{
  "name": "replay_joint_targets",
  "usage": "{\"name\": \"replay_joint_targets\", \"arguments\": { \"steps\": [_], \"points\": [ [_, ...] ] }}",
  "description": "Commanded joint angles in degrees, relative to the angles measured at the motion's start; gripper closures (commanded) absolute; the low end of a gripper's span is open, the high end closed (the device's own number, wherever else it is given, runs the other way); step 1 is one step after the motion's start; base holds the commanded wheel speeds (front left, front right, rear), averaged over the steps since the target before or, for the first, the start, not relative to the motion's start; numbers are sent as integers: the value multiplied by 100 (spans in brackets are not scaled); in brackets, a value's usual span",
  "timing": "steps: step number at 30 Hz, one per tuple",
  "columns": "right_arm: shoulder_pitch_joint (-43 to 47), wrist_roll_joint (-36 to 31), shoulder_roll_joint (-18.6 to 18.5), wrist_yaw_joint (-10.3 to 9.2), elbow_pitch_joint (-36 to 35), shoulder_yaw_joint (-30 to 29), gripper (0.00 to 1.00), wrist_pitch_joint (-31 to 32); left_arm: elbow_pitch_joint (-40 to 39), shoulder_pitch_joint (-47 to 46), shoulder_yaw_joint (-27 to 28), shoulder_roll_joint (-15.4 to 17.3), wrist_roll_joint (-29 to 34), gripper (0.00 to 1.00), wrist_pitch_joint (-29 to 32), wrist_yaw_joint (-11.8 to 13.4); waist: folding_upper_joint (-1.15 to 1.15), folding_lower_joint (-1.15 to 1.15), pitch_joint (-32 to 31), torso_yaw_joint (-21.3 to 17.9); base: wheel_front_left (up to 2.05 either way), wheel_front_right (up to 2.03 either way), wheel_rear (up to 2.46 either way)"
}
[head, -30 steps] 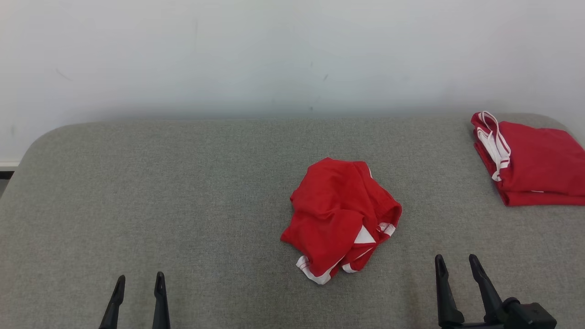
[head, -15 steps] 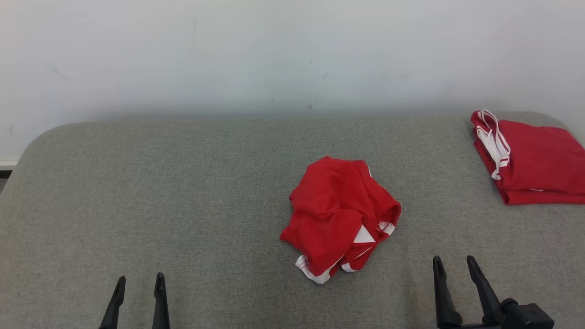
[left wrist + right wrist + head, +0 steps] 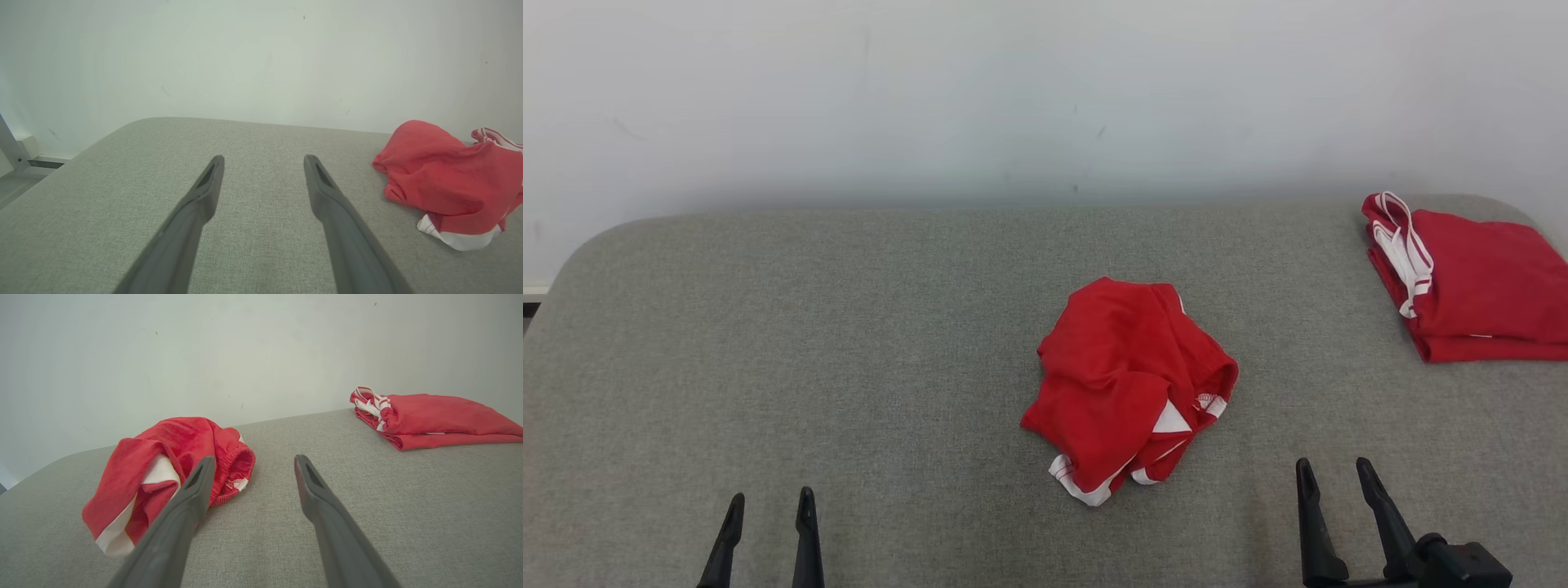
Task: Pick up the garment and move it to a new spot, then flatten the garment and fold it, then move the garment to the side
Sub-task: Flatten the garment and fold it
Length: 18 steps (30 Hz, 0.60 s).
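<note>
You see two red garments on one grey surface [image 3: 849, 343]: one crumpled garment [image 3: 1123, 376], one folded garment [image 3: 1478, 282]. You see two grippers, the left gripper [image 3: 772, 495] and the right gripper [image 3: 1334, 462], each with two fingers.

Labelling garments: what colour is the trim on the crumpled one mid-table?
White trim on the red crumpled garment, clearest in the head view along its near hem.

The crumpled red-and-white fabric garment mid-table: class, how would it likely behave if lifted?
The red garment would probably hang floppy and unfurl, given its soft folds. It looks thin, so likely light. Pushed across the grey woven tabletop, it may bunch rather than slide.
</note>
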Motion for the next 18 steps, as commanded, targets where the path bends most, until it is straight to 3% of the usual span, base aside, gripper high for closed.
{"name": "replay_joint_targets", "arguments": {
  "steps": [1, 18],
  "points": [
    [16, 38, 9, -15, -10, 5, 0, -26, 16, -49, 19, -12, 40, 0, -17, 3, 0, 0, 2, -3, 0, 0, 0],
    [18, 44, 9, -15, 1, 7, 0, -26, 100, -62, -157, -13, 50, 0, -17, 3, 0, 0, 20, -23, 0, 0, 0]
  ]
}}
